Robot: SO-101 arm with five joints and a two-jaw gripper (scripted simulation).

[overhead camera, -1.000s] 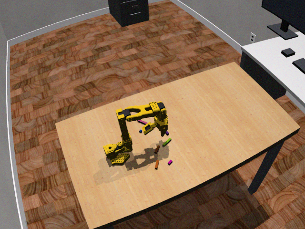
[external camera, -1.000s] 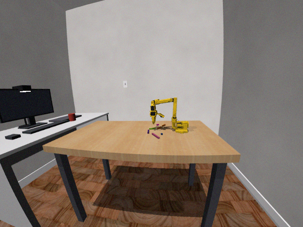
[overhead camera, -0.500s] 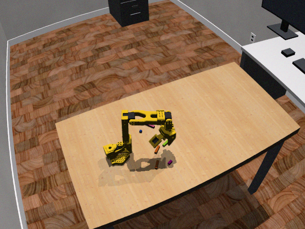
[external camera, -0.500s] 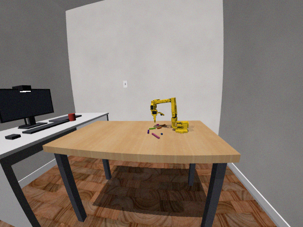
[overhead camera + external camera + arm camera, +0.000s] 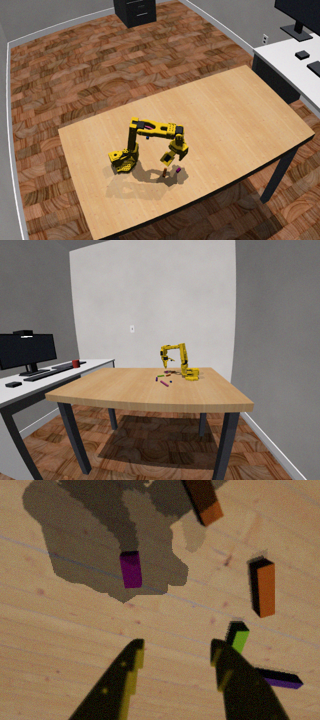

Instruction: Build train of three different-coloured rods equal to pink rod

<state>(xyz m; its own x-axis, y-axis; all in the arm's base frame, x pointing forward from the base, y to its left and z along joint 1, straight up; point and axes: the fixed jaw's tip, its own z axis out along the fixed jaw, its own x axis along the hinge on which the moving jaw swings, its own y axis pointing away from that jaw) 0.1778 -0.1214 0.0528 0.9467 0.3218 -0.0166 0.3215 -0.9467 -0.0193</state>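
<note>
In the wrist view my gripper [image 5: 175, 647] hangs above the table, its fingers a little apart with nothing between them. A short magenta rod [image 5: 131, 569] lies ahead of it in the arm's shadow. An orange rod [image 5: 265, 587] lies to the right, and a second orange rod [image 5: 202, 500] lies at the top, partly shaded. A lime rod [image 5: 238, 636] and a purple rod [image 5: 280, 678] show beside the right finger, partly hidden by it. In the top view the gripper [image 5: 174, 157] is above an orange rod [image 5: 164, 172] and the magenta rod [image 5: 178, 169]. The pink rod [image 5: 164, 383] and a blue rod [image 5: 170, 381] lie apart.
The arm's base [image 5: 121, 160] stands left of the rods. In the top view the arm hides the lime and purple rods. A white desk [image 5: 38, 376] with a monitor stands beside the table.
</note>
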